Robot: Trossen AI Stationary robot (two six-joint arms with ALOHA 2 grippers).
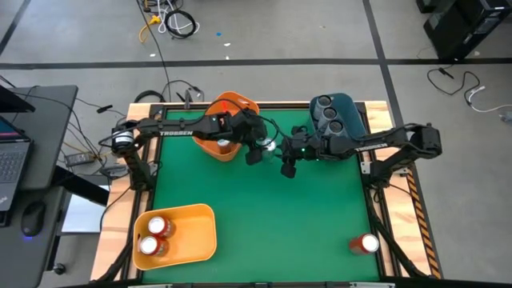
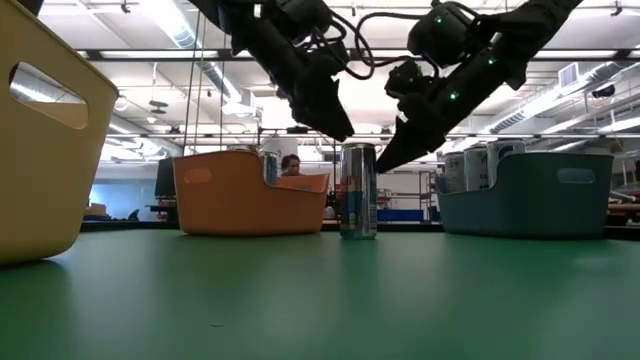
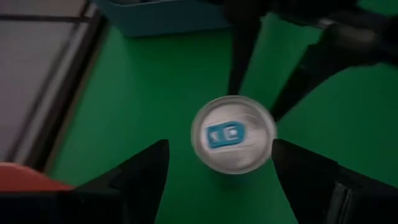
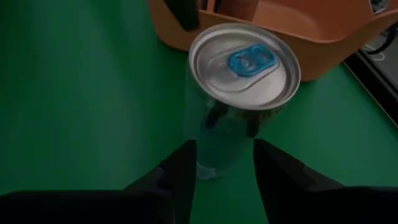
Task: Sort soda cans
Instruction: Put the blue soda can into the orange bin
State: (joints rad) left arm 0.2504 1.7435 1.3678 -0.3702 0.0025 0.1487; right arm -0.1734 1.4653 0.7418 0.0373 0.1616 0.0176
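Observation:
A silvery, light-blue soda can [image 2: 358,190] with a blue tab stands upright on its base on the green table [image 1: 240,200], between the orange bin and the blue bin. My left gripper [image 3: 221,146] hangs open above it, one finger on each side of the can's top [image 3: 233,134], slanting down from the left. My right gripper [image 4: 224,149] is open and comes slanting down from the right, with the can's lower body [image 4: 214,155] showing between its fingers. In the low view its tips [image 2: 385,160] are just beside the can's upper right side. My right gripper's fingertips are just right of the can, near its upper half. Whether they touch its wall, I cannot tell. The can stands upright on the table.
The orange bin [image 1: 228,124] stands at the far middle and the blue bin [image 1: 340,116], holding silvery cans, at the far right. A yellow bin [image 1: 188,232] at the near left holds two red cans. One red can [image 1: 364,244] stands on the table near the right front corner.

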